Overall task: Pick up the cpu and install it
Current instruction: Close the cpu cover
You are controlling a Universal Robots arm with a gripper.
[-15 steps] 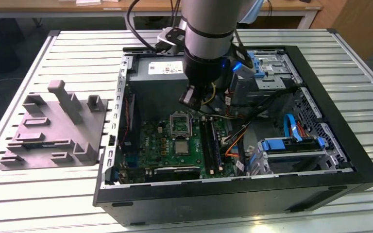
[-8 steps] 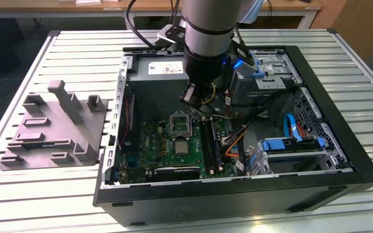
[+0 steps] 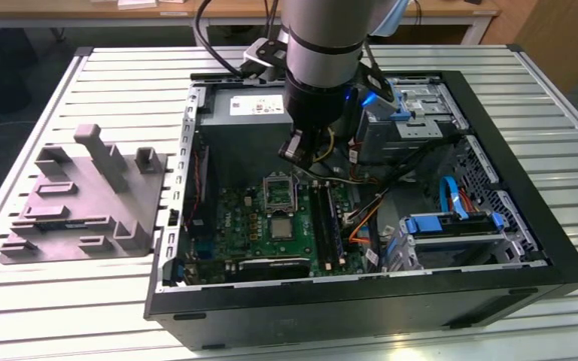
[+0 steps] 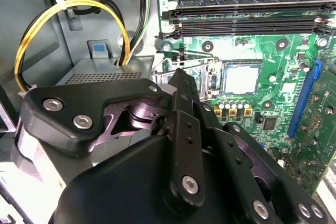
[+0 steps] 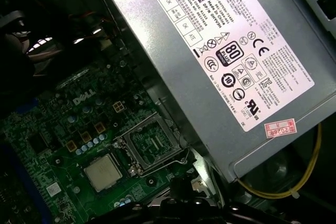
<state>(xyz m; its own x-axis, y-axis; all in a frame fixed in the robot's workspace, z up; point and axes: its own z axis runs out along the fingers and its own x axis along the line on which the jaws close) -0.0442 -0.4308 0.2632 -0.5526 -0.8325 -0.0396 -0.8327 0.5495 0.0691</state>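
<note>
The cpu (image 3: 282, 228) is a small silvery square lying flat on the green motherboard (image 3: 238, 218), just beside the dark socket (image 3: 279, 192) with its shiny metal frame. In the first wrist view the cpu (image 5: 103, 172) lies next to the open socket (image 5: 152, 148), whose inside is bare. In the second wrist view the cpu (image 4: 241, 78) shows beyond the black fingers (image 4: 184, 124). My gripper (image 3: 302, 153) hangs inside the case above the socket, apart from the cpu. Its fingers are drawn together with nothing between them, and its tip (image 4: 179, 77) partly hides the socket frame.
The open black computer case (image 3: 530, 248) lies on a slatted white table (image 3: 48, 301). A grey power supply (image 5: 231, 51) with yellow cables (image 4: 37, 30) stands close by the arm. Memory slots (image 4: 247, 17) and blue drive brackets (image 3: 450, 222) crowd the board. A grey moulded tray (image 3: 78, 203) stands at the exterior view's left.
</note>
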